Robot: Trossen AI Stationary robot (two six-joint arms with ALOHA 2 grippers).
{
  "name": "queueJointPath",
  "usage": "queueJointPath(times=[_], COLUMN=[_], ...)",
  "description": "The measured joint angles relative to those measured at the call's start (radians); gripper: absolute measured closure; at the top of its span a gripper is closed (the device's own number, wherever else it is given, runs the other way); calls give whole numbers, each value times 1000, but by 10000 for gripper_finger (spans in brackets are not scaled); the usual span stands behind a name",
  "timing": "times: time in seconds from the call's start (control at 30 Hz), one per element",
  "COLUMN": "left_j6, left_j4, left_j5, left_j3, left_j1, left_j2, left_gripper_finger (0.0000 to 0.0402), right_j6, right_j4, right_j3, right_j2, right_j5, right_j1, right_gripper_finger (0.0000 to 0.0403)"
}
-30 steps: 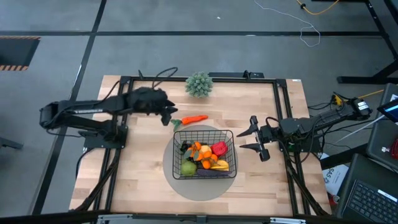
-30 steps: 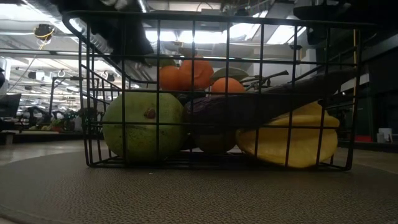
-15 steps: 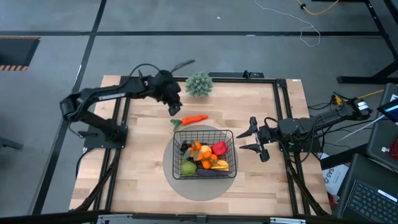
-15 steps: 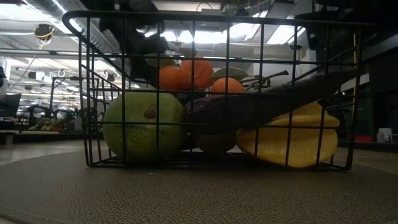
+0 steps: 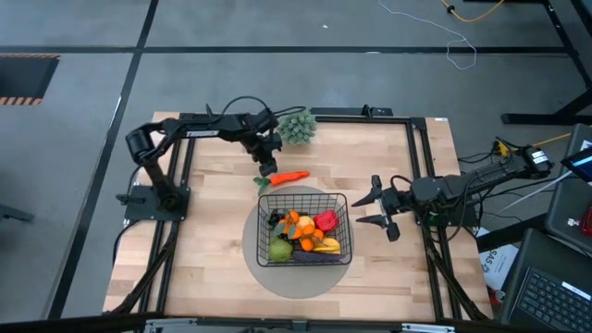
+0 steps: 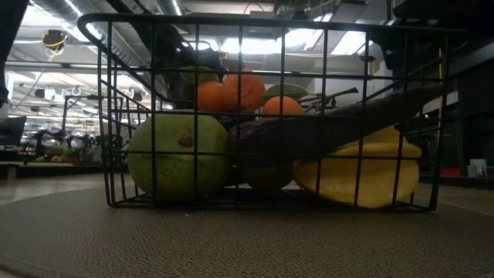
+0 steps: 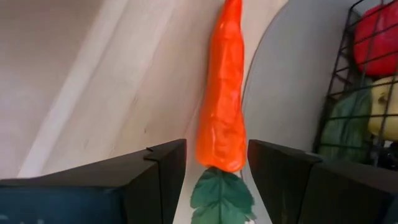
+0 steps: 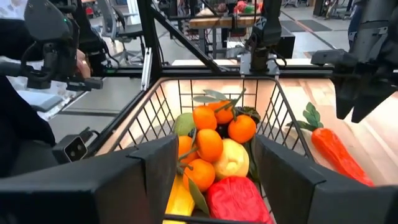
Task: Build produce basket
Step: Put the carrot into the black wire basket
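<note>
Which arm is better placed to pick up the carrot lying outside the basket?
Left. The left gripper hangs open right over the carrot's leafy end, fingers either side. The right gripper waits open on the basket's far side.

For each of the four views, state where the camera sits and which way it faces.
High view: overhead, straight down on the table; both arms show.
Low view: at table height, level through the basket; no gripper clearly seen.
Left wrist view: on the left arm, above the carrot between its open fingers.
Right wrist view: on the right arm, facing the basket; open fingers frame it.
Shared: carrot and basket show in the high and wrist views.
</note>
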Motion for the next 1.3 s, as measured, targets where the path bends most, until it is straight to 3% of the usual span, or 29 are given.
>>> queueJointPath(times=[0.17,0.33,0.67,0.8,1.0,1.3], left_j6=[49,102,156,161,182,183], left_j4=[0,29,56,53,49,-97], left_j5=[-18,-131,-131,-180,-303,-310], left_j3=[0,0,0,-1,1,2], left_j1=[-32,-64,-128,-135,-114,-1], left_j2=[31,47,62,84,93,92], left_gripper_finger=[240,240,239,239,237,236], right_j6=[-1,-1,8,38,75,80], right_j4=[-12,-12,-11,-12,-21,-22], right_j3=[0,0,0,0,0,0], right_j2=[0,0,0,0,0,0], right_j5=[0,0,0,0,-3,-25], right_j1=[0,0,0,0,0,0], right_gripper_finger=[196,196,196,196,196,196])
